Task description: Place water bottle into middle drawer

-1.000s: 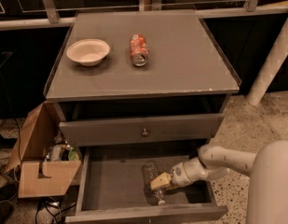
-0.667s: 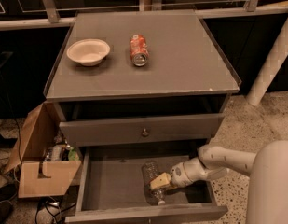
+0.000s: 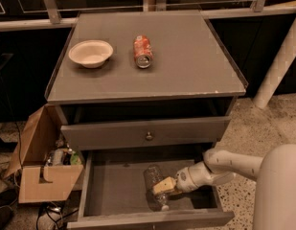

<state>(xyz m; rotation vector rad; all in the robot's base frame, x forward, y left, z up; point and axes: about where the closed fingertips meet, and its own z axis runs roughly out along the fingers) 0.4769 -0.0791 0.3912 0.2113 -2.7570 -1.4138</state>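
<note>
End effector [image 3: 163, 186] low inside the open middle drawer [image 3: 114, 188], opening around the bottle [image 3: 152, 174] at mid-body. Bottle over drawer floor, right of centre. Can [image 3: 142, 51], bowl [image 3: 90, 53] on counter [image 3: 190, 61].

The robot's arm [image 3: 233, 163] is a smooth, glossy off-white tube with rounded joints, swelling into a broad pale curved shell [image 3: 279, 190] at the near right and narrowing leftward to a tan-tipped claw [image 3: 161, 187] near the front centre.
</note>
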